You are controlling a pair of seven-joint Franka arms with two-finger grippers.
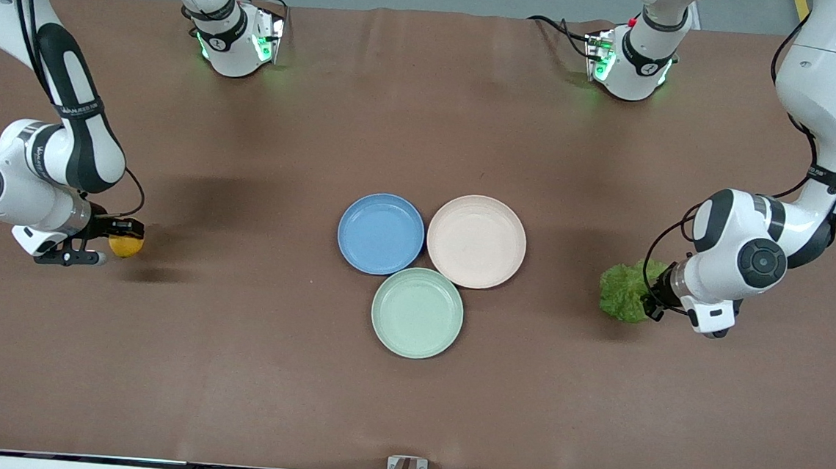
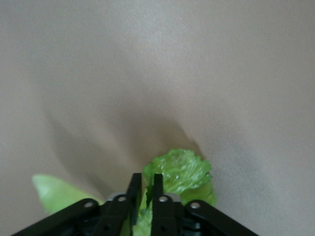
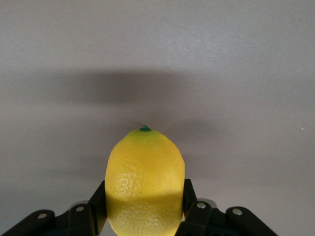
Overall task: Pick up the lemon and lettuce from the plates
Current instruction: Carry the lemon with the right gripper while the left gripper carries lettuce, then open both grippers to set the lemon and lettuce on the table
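Note:
My right gripper [image 1: 120, 237] is shut on the yellow lemon [image 1: 126, 246] over bare table at the right arm's end; the right wrist view shows the lemon [image 3: 145, 182] clamped between both fingers. My left gripper [image 1: 650, 298] is shut on the crinkled green lettuce [image 1: 625, 290] over bare table at the left arm's end; the left wrist view shows the leaf [image 2: 182, 174] pinched between nearly closed fingers. The blue plate [image 1: 381, 233] and the beige-cream plate [image 1: 476, 241] sit side by side at the table's middle, both with nothing on them.
A mint-green plate [image 1: 417, 312] lies nearer the front camera, touching the other two plates, with nothing on it. The brown table [image 1: 232, 361] stretches wide around the plates. Both arm bases stand along the table's back edge.

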